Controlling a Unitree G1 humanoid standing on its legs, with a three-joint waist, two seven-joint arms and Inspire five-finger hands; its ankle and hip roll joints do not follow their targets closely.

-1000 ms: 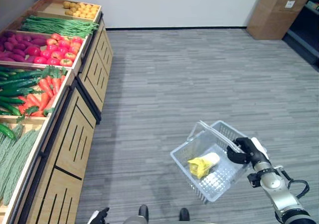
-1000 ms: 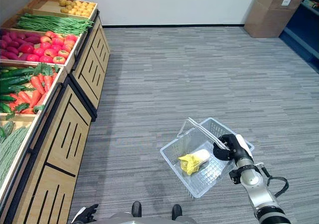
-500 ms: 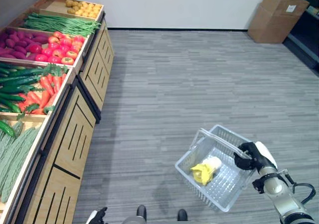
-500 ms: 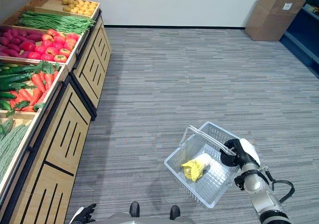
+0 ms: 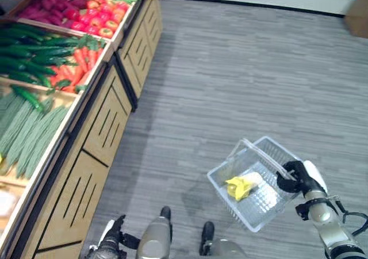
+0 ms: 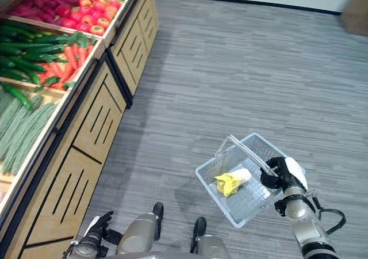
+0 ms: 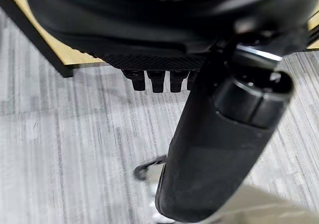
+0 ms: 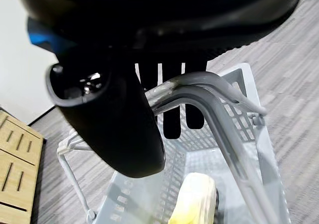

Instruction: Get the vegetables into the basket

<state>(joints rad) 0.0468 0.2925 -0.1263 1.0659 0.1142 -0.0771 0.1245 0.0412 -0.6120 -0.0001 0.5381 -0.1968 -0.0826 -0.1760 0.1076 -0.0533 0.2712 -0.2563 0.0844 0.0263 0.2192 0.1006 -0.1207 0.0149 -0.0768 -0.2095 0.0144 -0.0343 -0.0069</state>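
One yellow-leaved white vegetable (image 6: 232,181) lies in the basket (image 6: 260,201), whose handles (image 8: 199,92) the right hand (image 6: 283,173) fingers grip; left hand (image 5: 111,240) fingers spread, empty; no legible writing

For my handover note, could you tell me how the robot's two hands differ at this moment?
The right robot hand is curled round the handle of the basket and carries it above the floor. The left robot hand hangs low beside the wooden stand, holding nothing, its fingers spread. Both are dark.
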